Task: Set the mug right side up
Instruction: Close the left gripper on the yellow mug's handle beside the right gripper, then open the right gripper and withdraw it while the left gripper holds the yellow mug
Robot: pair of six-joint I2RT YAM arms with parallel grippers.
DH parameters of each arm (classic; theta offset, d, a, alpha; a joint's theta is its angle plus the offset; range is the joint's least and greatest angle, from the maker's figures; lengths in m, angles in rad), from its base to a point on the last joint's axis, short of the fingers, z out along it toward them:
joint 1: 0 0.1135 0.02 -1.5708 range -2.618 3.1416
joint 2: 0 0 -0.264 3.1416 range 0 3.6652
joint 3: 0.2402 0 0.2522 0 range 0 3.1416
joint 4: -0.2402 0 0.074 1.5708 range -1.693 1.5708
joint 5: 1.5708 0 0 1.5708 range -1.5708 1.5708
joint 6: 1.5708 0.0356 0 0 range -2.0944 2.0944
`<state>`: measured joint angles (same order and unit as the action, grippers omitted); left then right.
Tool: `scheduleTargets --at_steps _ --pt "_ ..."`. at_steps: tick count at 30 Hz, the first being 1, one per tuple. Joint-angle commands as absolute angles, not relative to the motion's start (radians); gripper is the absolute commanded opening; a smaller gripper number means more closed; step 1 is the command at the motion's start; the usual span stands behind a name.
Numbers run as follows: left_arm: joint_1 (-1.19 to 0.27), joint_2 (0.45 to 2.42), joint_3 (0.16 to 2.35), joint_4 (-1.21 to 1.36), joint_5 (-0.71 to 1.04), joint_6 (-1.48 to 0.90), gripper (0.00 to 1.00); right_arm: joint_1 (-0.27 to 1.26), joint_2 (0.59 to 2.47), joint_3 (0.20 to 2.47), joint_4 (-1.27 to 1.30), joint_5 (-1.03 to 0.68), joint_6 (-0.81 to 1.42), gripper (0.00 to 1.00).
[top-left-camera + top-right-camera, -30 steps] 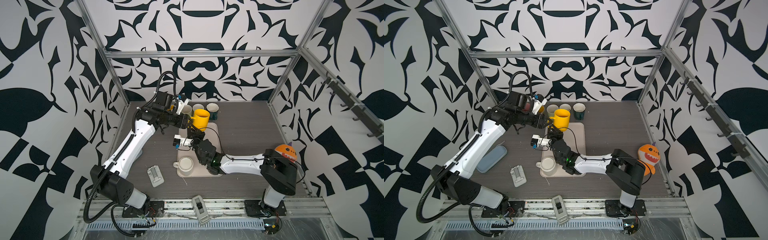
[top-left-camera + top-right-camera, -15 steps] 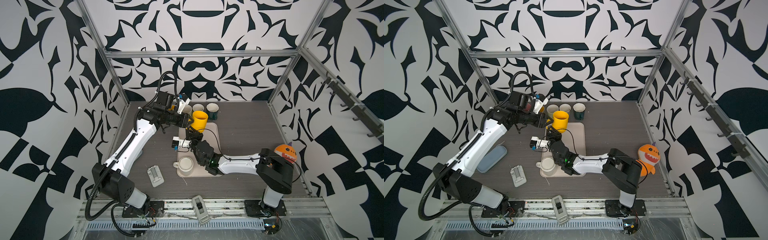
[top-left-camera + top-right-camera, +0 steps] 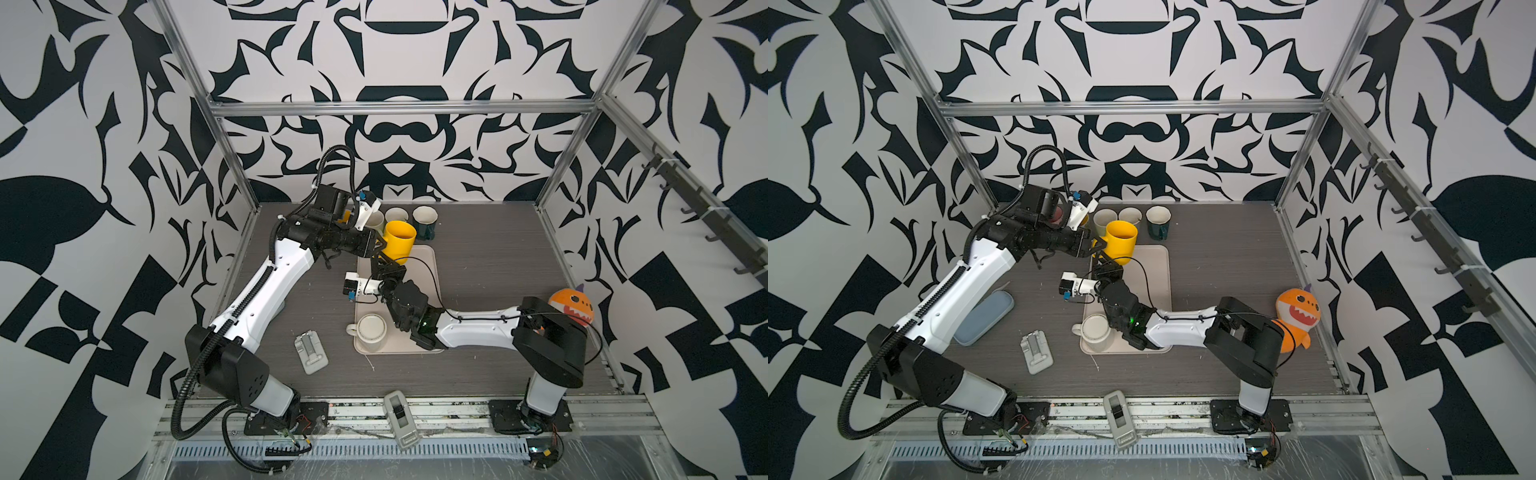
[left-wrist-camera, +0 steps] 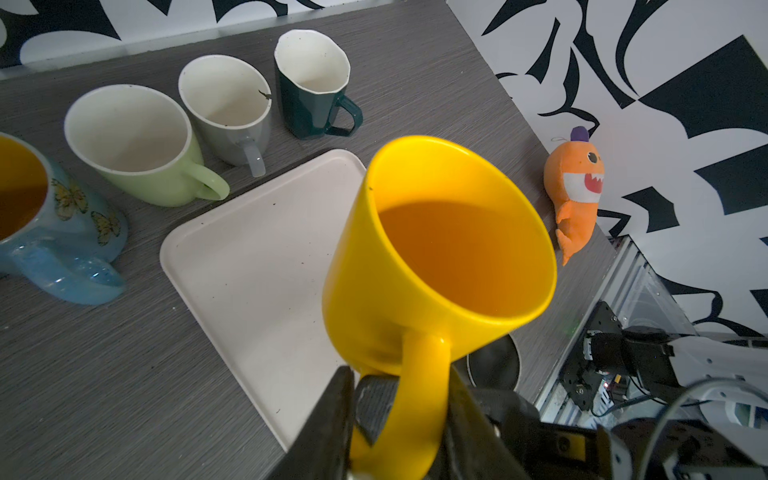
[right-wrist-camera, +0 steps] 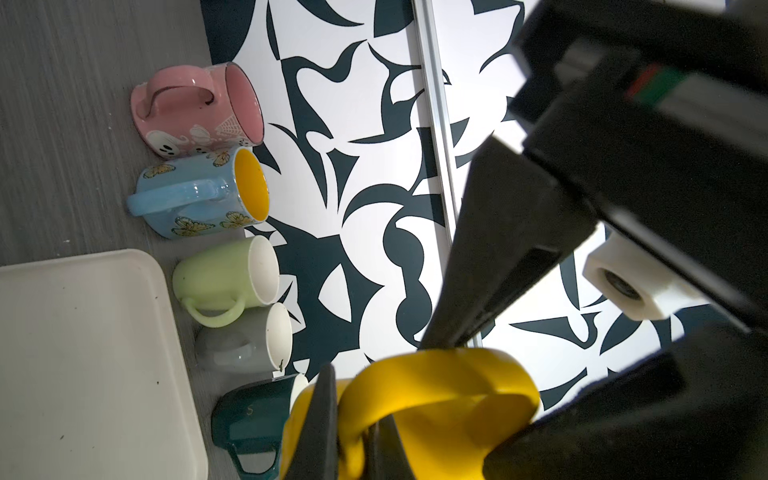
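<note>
The yellow mug (image 3: 399,245) (image 3: 1121,245) hangs upright, mouth up, above the far end of the cream tray (image 3: 397,345) (image 3: 1154,266). My left gripper (image 3: 380,245) (image 3: 1098,247) (image 4: 399,386) comes in from the left, its jaws still closing around the mug's handle (image 4: 419,399). From below, my right gripper (image 3: 380,262) (image 3: 1102,262) (image 5: 353,415) is shut on the lower end of that same handle (image 5: 436,386). The mug's orange inside (image 4: 457,257) is empty.
A cream mug (image 3: 371,330) stands on the tray's near left corner. Green (image 4: 137,145), grey (image 4: 228,108), dark teal (image 4: 316,87), blue butterfly (image 4: 54,224) and pink (image 5: 195,112) mugs line the back edge. An orange plush shark (image 3: 571,305) sits right; a grey clip (image 3: 311,347) lies near left.
The left gripper's jaws have narrowed around the mug's handle. The mug and the right gripper have stayed almost where they were.
</note>
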<state>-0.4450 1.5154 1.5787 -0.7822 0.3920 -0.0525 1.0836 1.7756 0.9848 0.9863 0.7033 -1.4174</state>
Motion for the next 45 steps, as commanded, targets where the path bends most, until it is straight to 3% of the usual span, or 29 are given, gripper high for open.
scheduleTargets --at_steps 1,8,12,20,31,38,45 --pt "-0.446 1.532 1.569 -0.798 0.414 -0.056 0.33 1.091 1.744 1.051 1.127 0.697 -1.439 0.00" --pt "-0.445 1.528 1.546 -0.779 0.442 -0.063 0.22 1.091 1.747 1.051 1.132 0.696 -1.438 0.00" --pt "-0.446 1.522 1.533 -0.768 0.459 -0.064 0.01 1.091 1.750 1.052 1.135 0.699 -1.438 0.00" --pt "-0.445 1.485 1.488 -0.679 0.433 -0.112 0.00 1.092 1.763 1.057 1.161 0.733 -1.448 0.00" --pt "-0.445 1.439 1.456 -0.578 0.339 -0.158 0.00 1.099 1.706 1.004 1.125 0.798 -1.380 0.45" --pt "-0.442 1.407 1.428 -0.493 0.238 -0.166 0.00 1.109 1.628 0.955 1.021 0.875 -1.208 0.57" --pt "-0.438 1.403 1.430 -0.413 0.147 -0.196 0.00 1.098 1.408 0.951 0.457 0.830 -0.625 0.63"
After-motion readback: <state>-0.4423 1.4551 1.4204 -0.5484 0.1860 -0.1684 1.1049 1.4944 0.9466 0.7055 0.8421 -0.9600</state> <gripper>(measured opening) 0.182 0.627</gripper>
